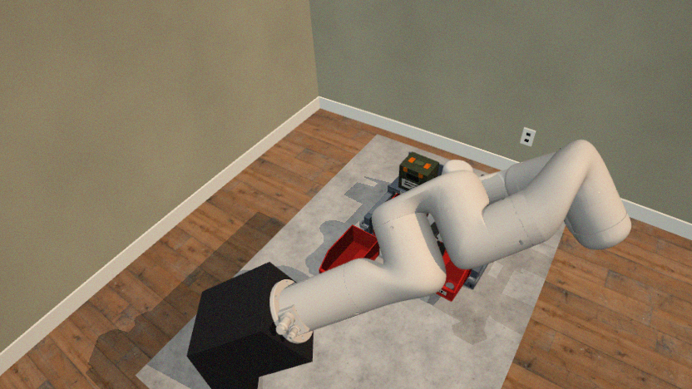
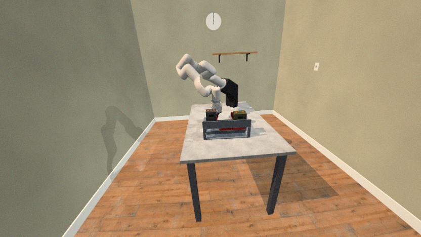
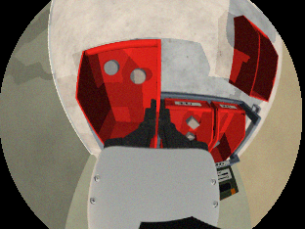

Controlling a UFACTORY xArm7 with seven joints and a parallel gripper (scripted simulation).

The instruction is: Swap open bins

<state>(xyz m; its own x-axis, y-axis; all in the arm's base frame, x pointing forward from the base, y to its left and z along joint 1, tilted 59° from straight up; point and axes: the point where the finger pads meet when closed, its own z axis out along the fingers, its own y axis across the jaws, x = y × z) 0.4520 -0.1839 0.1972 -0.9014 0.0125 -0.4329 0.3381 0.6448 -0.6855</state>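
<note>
My gripper [image 3: 156, 107] is shut on the side wall of a red open bin [image 1: 453, 279] [image 3: 122, 100]. Two round grey parts lie in this bin. It is held at the end of the grey shelf [image 2: 226, 124], beside the shelf's other bins; its rear is hidden behind the gripper, and its exact height is hard to tell. The empty red bin [image 1: 352, 248] [image 3: 267, 66] stands on the table in front of the shelf's other end. In the top view the arm hides the gripper.
Two red bins [image 3: 187, 113] [image 3: 234, 119] sit side by side in the shelf; the nearer holds light parts. A green case [image 1: 418, 167] [image 2: 240, 115] and a dark case [image 2: 211, 115] stand on top of the shelf at the back. The grey table [image 2: 235, 148] lies under all.
</note>
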